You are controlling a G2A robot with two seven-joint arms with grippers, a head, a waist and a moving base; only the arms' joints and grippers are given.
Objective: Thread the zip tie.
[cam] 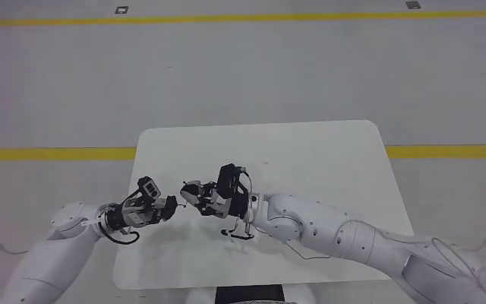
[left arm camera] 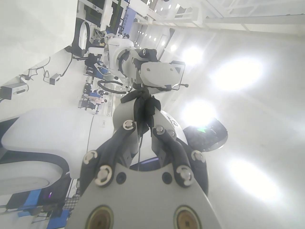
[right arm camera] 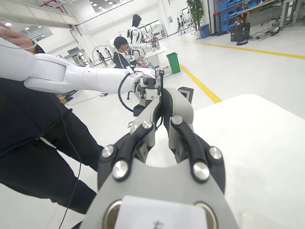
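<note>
The right gripper (right arm camera: 164, 94) is clamped on a black zip tie (right arm camera: 161, 79). The strap stands upright between the pressed-together fingers, with its square head poking up just above the fingertips and the rest running down behind the pads. A white label sits on this gripper's base, but its print is cut off and cannot be read. The left gripper (left arm camera: 143, 117) faces it tip to tip, its fingers drawn close around a thin black strip that looks like the same tie's strap. A ragged black mass at the fingertips hides the exact grip. From above, both arms stretch nearly level and inward from the table's (cam: 319, 152) near side. Their grippers meet in the air over its left part, near the left edge and closer to the near edge than the far one.
</note>
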